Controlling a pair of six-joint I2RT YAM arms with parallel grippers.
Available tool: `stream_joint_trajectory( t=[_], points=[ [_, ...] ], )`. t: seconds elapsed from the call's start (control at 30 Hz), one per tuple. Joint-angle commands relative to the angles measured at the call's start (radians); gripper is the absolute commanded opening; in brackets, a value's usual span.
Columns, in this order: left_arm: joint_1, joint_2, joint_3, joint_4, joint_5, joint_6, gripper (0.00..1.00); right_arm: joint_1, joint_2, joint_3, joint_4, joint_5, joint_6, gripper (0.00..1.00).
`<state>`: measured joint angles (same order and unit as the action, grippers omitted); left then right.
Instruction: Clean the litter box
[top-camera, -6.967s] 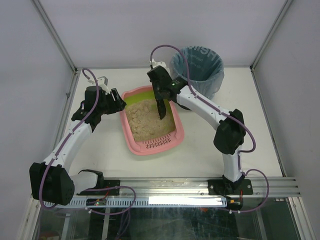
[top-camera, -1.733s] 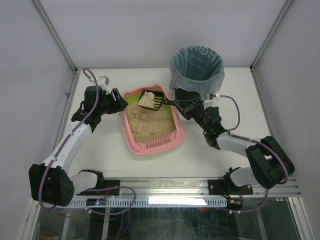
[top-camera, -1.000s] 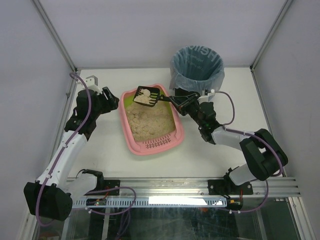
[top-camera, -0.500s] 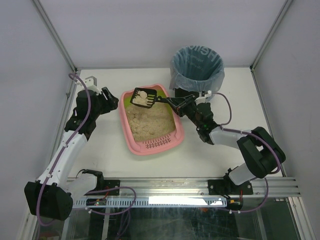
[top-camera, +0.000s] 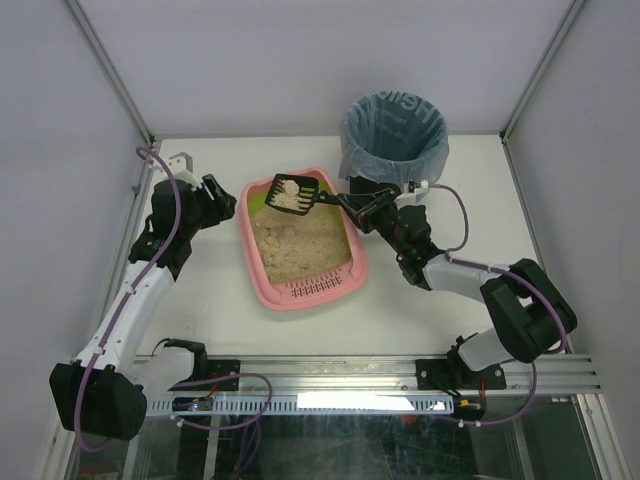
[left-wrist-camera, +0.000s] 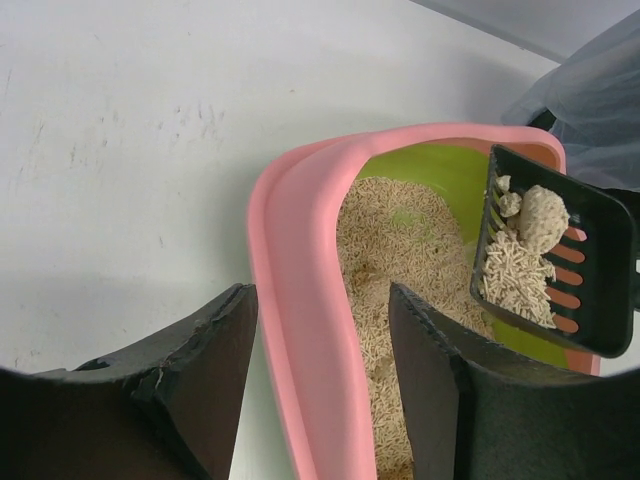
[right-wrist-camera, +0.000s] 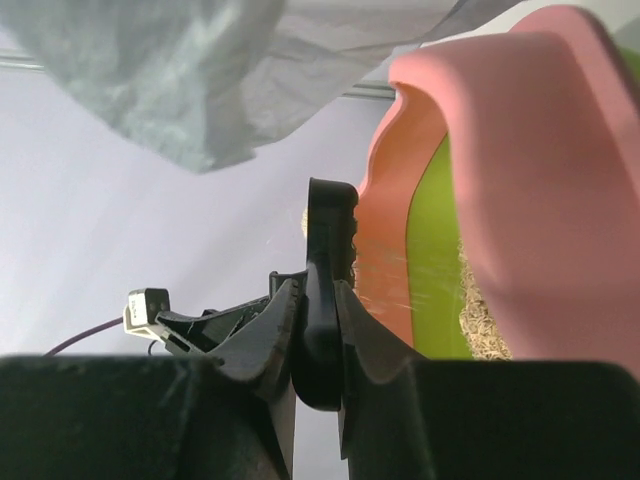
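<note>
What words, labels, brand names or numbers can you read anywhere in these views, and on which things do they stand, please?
"Hello": pale print on the inner far side of the blue plastic bag. It is small and creased, so this is only a tentative reading.
Pink plastic litter box: no text visible.
Black slotted scoop: no text visible.
Both wrist views: nothing readable.

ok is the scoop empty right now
No, the scoop held by the right end effector carries a pale clump and loose pellets above the litter box.
</note>
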<state>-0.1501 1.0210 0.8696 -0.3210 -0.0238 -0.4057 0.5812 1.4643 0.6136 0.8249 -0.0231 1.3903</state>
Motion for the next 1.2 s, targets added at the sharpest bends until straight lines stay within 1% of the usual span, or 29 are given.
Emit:
stream_joint_trajectory(
  t=[0.0, 0.07, 0.17, 0.2, 0.23, 0.3, 0.33, 0.4, 0.43, 0.5, 0.57, 0.67, 0.7, 0.77, 0.83, 0.9, 0.93, 1.0, 1.07, 1.17],
  points=[
    [0.012, -0.01, 0.004, 0.047, 0.012, -0.009, 0.57, 0.016, 0.002, 0.052, 0.082, -0.035, 0.004, 0.0],
    [0.012, -0.012, 0.005, 0.049, 0.009, -0.013, 0.57, 0.04, 0.012, 0.082, 0.063, -0.042, -0.03, 0.0],
    [0.015, -0.001, 0.015, 0.047, 0.024, -0.007, 0.56, -0.027, -0.026, -0.015, 0.098, 0.037, 0.05, 0.0],
    [0.014, -0.002, 0.012, 0.047, 0.022, -0.008, 0.56, -0.023, -0.022, -0.006, 0.101, 0.011, 0.031, 0.0],
    [0.015, -0.005, 0.006, 0.048, 0.018, -0.01, 0.56, 0.005, -0.009, 0.032, 0.074, -0.024, -0.001, 0.0],
    [0.016, -0.003, 0.005, 0.048, 0.014, -0.013, 0.57, 0.061, 0.007, 0.076, 0.031, -0.029, -0.048, 0.0],
    [0.017, 0.002, 0.01, 0.048, 0.017, -0.012, 0.56, 0.044, 0.002, 0.053, 0.036, -0.016, -0.037, 0.0],
    [0.017, 0.01, 0.018, 0.047, 0.027, -0.007, 0.56, -0.007, -0.015, -0.028, 0.093, 0.047, 0.035, 0.0],
    [0.018, 0.007, 0.015, 0.048, 0.025, -0.006, 0.56, -0.01, -0.012, -0.032, 0.108, 0.04, 0.052, 0.0],
    [0.018, -0.004, 0.003, 0.048, 0.012, -0.011, 0.56, 0.034, 0.016, 0.036, 0.081, -0.024, -0.003, 0.0],
    [0.02, -0.004, 0.005, 0.049, 0.013, -0.013, 0.57, 0.052, 0.019, 0.062, 0.055, -0.026, -0.042, 0.0],
    [0.021, 0.007, 0.015, 0.047, 0.027, -0.007, 0.56, -0.012, -0.015, -0.032, 0.087, 0.043, 0.037, 0.0],
    [0.021, 0.004, 0.011, 0.048, 0.025, -0.007, 0.57, -0.008, -0.007, -0.028, 0.1, 0.024, 0.029, 0.0],
    [0.02, -0.004, 0.003, 0.047, 0.018, -0.013, 0.57, 0.039, 0.018, 0.041, 0.063, -0.029, -0.03, 0.0],
    [0.022, 0.002, 0.009, 0.049, 0.022, -0.013, 0.57, 0.028, 0.018, 0.038, 0.059, -0.012, -0.03, 0.0],
    [0.023, 0.01, 0.016, 0.048, 0.034, -0.007, 0.57, -0.013, 0.006, -0.014, 0.1, 0.043, 0.032, 0.0],
    [0.023, 0.008, 0.013, 0.048, 0.033, -0.007, 0.57, -0.014, 0.014, -0.009, 0.104, 0.03, 0.031, 0.0],
    [0.024, 0.0, 0.003, 0.049, 0.025, -0.009, 0.58, 0.034, 0.042, 0.056, 0.085, -0.02, -0.024, 0.0],
    [0.024, 0.003, 0.008, 0.051, 0.027, -0.01, 0.58, 0.053, 0.043, 0.078, 0.052, -0.006, -0.051, 0.0],
    [0.027, 0.012, 0.014, 0.052, 0.041, -0.005, 0.58, -0.012, 0.023, -0.014, 0.113, 0.057, 0.037, 0.0]
  ],
)
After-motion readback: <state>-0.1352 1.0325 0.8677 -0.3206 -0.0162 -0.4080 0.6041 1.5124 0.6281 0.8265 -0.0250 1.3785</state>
